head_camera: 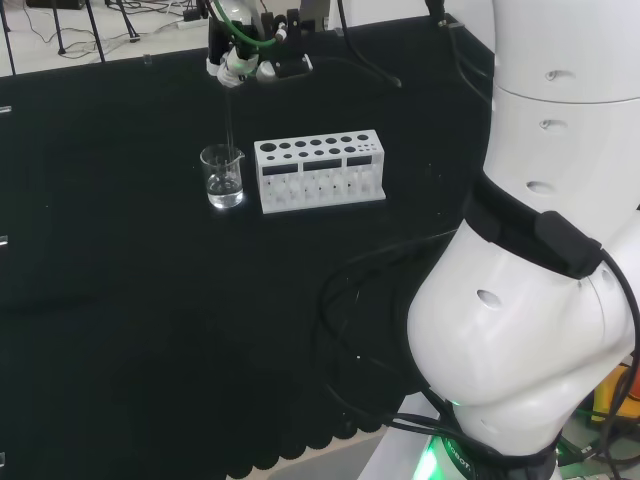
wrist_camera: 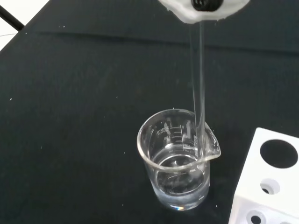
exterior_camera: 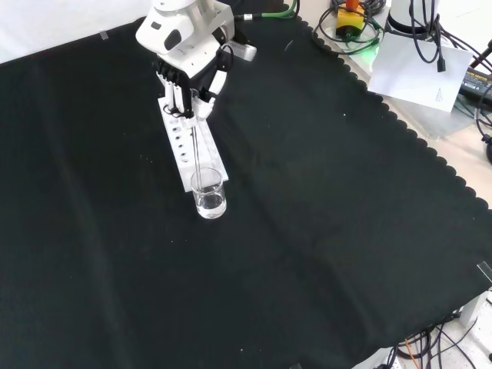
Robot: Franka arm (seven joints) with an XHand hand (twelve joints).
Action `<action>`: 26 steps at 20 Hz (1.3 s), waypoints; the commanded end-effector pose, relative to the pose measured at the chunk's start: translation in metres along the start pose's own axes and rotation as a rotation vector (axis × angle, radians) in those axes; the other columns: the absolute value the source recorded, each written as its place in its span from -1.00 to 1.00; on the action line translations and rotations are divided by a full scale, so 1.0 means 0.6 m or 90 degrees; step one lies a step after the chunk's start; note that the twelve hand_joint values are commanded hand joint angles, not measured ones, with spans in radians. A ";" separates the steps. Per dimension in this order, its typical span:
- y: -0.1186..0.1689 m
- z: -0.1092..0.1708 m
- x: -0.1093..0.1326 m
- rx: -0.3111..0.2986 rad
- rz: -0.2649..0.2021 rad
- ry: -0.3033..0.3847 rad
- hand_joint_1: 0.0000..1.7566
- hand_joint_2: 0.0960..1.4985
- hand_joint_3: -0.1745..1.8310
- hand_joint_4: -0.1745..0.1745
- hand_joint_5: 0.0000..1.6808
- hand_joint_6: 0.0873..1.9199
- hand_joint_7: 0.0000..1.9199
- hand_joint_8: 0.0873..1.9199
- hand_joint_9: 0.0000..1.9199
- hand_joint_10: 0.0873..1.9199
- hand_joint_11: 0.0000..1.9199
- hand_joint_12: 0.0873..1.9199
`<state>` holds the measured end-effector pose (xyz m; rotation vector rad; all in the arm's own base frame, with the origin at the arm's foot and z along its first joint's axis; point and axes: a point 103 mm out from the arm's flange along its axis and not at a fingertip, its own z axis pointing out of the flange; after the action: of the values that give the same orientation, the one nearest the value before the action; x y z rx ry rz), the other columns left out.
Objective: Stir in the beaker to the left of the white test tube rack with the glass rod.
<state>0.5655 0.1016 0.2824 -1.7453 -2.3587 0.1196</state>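
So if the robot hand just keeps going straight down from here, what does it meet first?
Probably the beaker rim: the robot hand holds the glass rod down into it. Depth is unclear.

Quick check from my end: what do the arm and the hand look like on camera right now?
The arm is glossy white with bulbous rounded links, a black band at one joint, black cables alongside and a green glow at its base. The hand has a white shell with black-jointed, white-tipped fingers; green cable runs at the wrist.
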 end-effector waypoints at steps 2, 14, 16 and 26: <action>-0.019 0.003 0.038 0.002 -0.021 -0.004 0.50 0.42 -1.00 -1.00 0.68 -1.00 0.23 0.00 0.62 -0.16 0.71 -0.53; 0.002 0.009 0.067 0.007 -0.036 0.007 0.50 0.42 -1.00 -1.00 0.68 -1.00 0.23 0.00 0.62 -0.15 0.71 -0.53; 0.028 0.008 0.054 -0.003 -0.038 0.007 0.50 0.42 -1.00 -1.00 0.68 -1.00 0.23 0.00 0.62 -0.15 0.71 -0.53; 0.032 0.003 -0.013 -0.005 -0.009 0.007 0.50 0.42 -1.00 -1.00 0.68 -1.00 0.23 0.00 0.62 -0.15 0.71 -0.53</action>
<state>0.5868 0.1106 0.2769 -1.7176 -2.3789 0.0927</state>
